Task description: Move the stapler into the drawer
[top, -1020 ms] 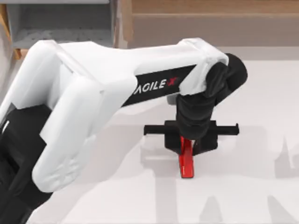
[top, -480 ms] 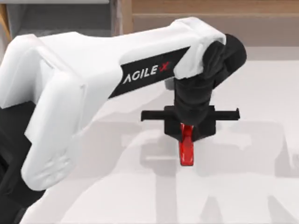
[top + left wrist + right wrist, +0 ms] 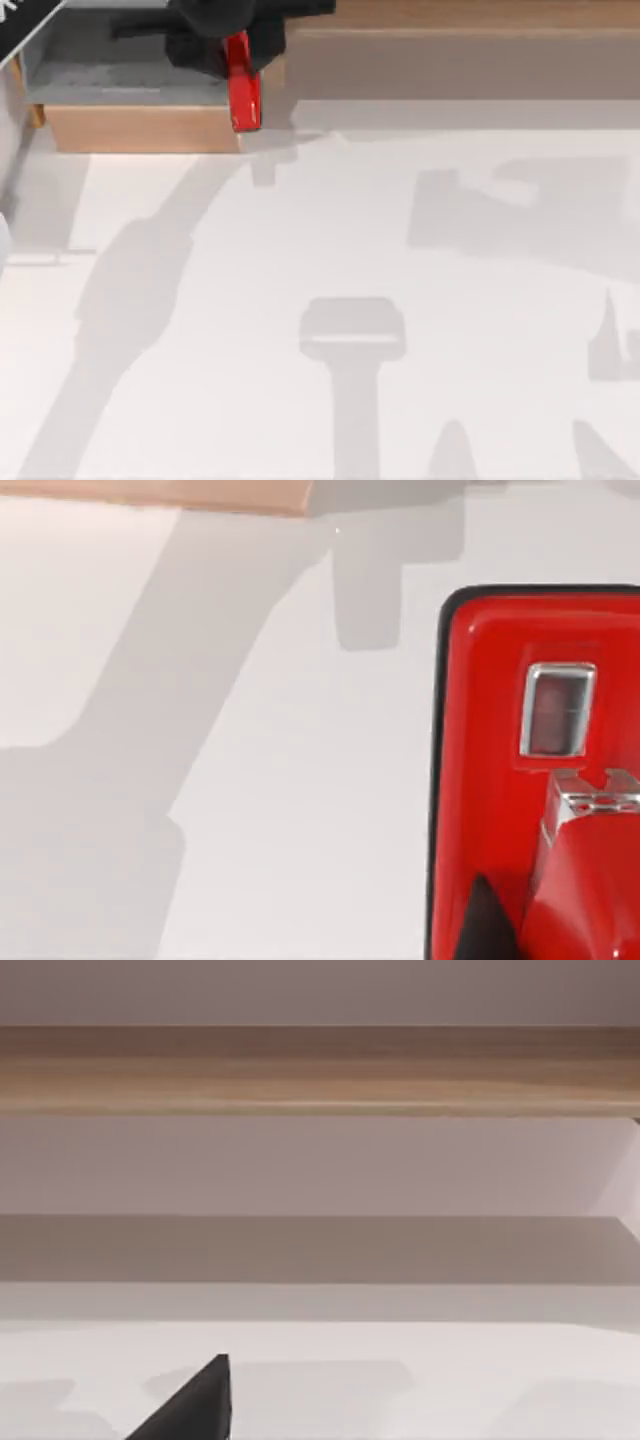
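Stapler (image 3: 242,92) clamped in left gripper (image 3: 232,45) jaws, above drawer (image 3: 140,128) front edge.

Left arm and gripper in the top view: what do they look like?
The left gripper is matte black, a blocky body with a slim crossbar sticking out sideways. At the top view's upper left corner, a black arm panel edged in white carries part of a white letter.

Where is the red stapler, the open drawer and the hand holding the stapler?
stapler (image 3: 243,95): top view, middle of its red body.
drawer (image 3: 140,128): top view, its tan front panel.
left hand (image 3: 232,40): top view, black body gripping the stapler's upper end.
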Controlling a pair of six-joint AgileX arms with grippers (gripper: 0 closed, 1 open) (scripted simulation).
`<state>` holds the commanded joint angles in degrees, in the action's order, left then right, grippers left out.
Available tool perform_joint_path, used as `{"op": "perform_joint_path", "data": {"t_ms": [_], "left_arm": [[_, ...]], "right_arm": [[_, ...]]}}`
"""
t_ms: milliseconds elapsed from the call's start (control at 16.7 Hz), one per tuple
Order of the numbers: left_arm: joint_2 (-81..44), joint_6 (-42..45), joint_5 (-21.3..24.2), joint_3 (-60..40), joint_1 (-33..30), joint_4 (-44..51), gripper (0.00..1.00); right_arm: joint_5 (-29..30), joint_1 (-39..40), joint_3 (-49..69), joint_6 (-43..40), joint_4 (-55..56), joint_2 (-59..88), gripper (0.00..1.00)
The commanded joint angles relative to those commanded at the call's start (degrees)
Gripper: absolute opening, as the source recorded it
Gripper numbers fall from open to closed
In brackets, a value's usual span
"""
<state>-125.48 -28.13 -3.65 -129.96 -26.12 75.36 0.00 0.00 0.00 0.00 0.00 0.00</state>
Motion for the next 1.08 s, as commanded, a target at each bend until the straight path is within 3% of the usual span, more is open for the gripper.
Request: {"op": "perform_joint_path", "data": {"t_ms": [360,600,840,1080], "left_arm": [[-3.77,18.5,-3.47,-15.13,22.86,8.86,0.0],[-12.71,30.12,-3.24,-23.83,35.08,13.58,0.0],[-23.7,39.6,-0.24,-30.78,42.49,16.42,0.0],[-32.47,46.55,3.31,-35.21,44.98,18.75,0.0]], "right_arm": [[0.0,0.0,0.0,0.0,0.0,0.0,1.0],[0.0,0.0,0.0,0.0,0.0,0.0,1.0],[0.0,0.0,0.0,0.0,0.0,0.0,1.0],[0.0,0.0,0.0,0.0,0.0,0.0,1.0]]}}
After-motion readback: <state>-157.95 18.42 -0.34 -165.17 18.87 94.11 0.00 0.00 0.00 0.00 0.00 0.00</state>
